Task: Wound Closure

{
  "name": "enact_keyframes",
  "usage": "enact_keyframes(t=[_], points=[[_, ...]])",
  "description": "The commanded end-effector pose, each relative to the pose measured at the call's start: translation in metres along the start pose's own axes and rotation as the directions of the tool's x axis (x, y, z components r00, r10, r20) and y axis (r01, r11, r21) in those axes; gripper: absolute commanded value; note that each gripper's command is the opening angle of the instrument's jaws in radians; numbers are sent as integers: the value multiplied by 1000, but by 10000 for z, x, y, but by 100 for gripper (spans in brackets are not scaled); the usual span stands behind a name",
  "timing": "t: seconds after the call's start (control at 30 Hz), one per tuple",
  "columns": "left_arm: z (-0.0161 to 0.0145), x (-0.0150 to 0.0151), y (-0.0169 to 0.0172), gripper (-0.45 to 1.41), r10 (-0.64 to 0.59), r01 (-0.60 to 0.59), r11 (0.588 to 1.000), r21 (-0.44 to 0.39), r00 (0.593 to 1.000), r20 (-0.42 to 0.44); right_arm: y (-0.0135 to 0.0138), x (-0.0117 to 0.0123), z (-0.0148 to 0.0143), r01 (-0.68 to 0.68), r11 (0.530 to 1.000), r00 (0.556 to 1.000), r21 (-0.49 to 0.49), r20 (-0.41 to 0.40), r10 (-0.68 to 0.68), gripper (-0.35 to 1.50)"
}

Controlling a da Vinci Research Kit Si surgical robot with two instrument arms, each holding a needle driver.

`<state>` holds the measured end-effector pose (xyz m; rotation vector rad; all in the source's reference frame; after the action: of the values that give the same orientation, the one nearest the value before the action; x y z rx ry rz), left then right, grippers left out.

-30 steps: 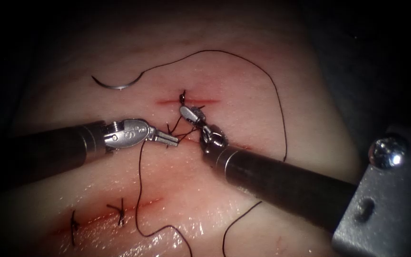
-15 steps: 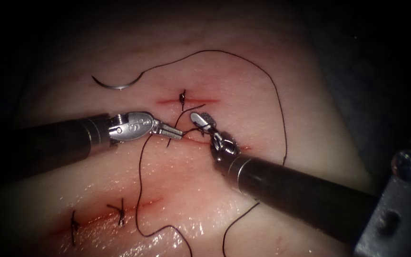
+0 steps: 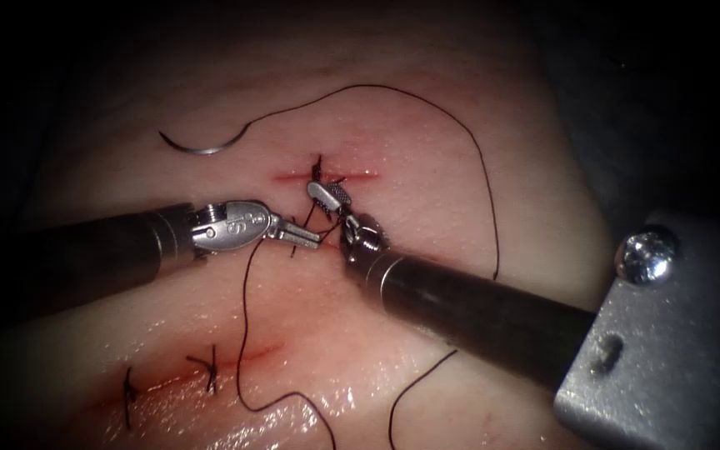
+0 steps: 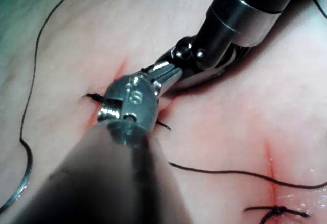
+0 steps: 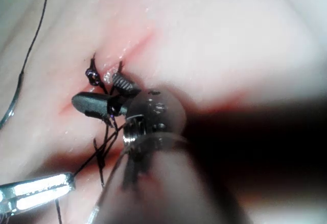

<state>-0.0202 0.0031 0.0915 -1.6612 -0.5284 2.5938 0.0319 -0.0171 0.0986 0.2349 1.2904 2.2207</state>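
The curved needle [image 3: 202, 147] lies free on the tissue [image 3: 427, 167], up and to the left of the upper cut [image 3: 352, 175]. Its thread [image 3: 485, 183] arcs over to the right and runs down. A knot [image 3: 318, 169] sits on that cut. My right tool [image 3: 322, 193] reaches in from the lower right with its jaws open at the knot. In the right wrist view its jaws [image 5: 94, 88] straddle dark thread strands. My left tool [image 3: 307, 241] lies just left of it, shut on the thread, with a strand hanging down from it [image 3: 243, 333].
A lower cut [image 3: 252, 354] near the front left carries two tied stitches [image 3: 210, 371] with short cut ends. Red fluid stains both cuts. A loose thread loop [image 3: 402, 400] lies on the wet front edge of the tissue.
The right tool drew back to the lower right half a second ago, then came back up and left to the knot. The left tool shifted slightly right and then held still.
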Motion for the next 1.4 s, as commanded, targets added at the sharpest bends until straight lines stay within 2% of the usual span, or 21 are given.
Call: enact_keyframes(t=[0.03,0.07,0.1,0.13,0.37,0.47,0.7,0.73,0.87,0.9,0.93,0.97,1.0,1.1,1.13,1.2,1.23,1.27,1.3,1.37,1.4], points=[[5,-2,-5,-45,4,-4,1000,1,1000,-1,-4,-7,6,-2,1000,1000,-3,6,2,69],[5,-2,-4,-45,4,-4,1000,1,1000,-1,-4,-7,4,-1,1000,1000,-13,13,1,39],[5,-3,-3,-45,5,-5,1000,-2,1000,1,-5,-8,2,6,1000,1000,-23,20,-5,-6],[4,-3,-3,-45,6,-6,1000,-2,1000,1,-6,-8,-1,13,999,999,-32,30,-12,-35],[0,-6,0,-45,10,-10,1000,-7,1000,0,-15,-3,-21,55,997,998,-58,18,-54,-35],[-2,-7,1,-45,12,-12,1000,-9,1000,0,-28,-2,-38,138,989,990,-60,32,-136,-35],[-3,-8,2,-45,13,-13,1000,-11,1000,-1,-52,-11,-72,175,985,982,-6,73,-174,-35],[-4,-8,3,-45,14,-14,1000,-11,1000,-1,-61,-12,-83,222,975,973,4,67,-222,-35],[-3,-7,3,-45,13,-13,1000,-10,1000,0,-71,-2,-84,294,956,956,21,7,-294,-35],[0,-6,3,-45,12,-12,1000,-7,1000,0,-77,10,-71,415,910,909,4,-41,-414,37],[0,-5,3,-45,12,-12,1000,-7,1000,1,-79,15,-65,489,872,870,-28,-55,-490,61],[0,-5,3,-45,12,-12,1000,-7,1000,1,-79,15,-65,489,872,870,-28,-55,-490,61],[1,-5,5,-45,13,-13,1000,-6,1000,1,-75,23,-59,589,804,804,-80,-38,-593,47],[1,-6,5,-45,13,-13,1000,-6,1000,1,-70,26,-57,616,781,784,-101,-16,-621,57],[1,-6,5,-45,14,-14,1000,-7,1000,1,-66,28,-55,641,759,764,-114,-2,-646,66],[0,-6,5,-45,14,-14,1000,-8,1000,0,-61,32,-53,662,739,746,-126,17,-666,66],[-1,-6,5,-45,14,-14,1000,-9,1000,0,-59,34,-51,694,707,717,-134,38,-696,66],[-2,-7,4,-45,14,-14,1000,-11,1000,-1,-57,34,-47,706,696,707,-131,67,-705,78],[-3,-7,4,-45,14,-14,1000,-11,1000,-1,-56,33,-46,709,697,705,-112,83,-704,73],[-8,-7,3,-45,14,-14,1000,-3,1000,2,-54,24,-49,710,703,703,-49,111,-702,41],[-8,-7,3,-45,14,-14,1000,-3,1000,2,-54,24,-49,710,703,703,-49,111,-702,41]])
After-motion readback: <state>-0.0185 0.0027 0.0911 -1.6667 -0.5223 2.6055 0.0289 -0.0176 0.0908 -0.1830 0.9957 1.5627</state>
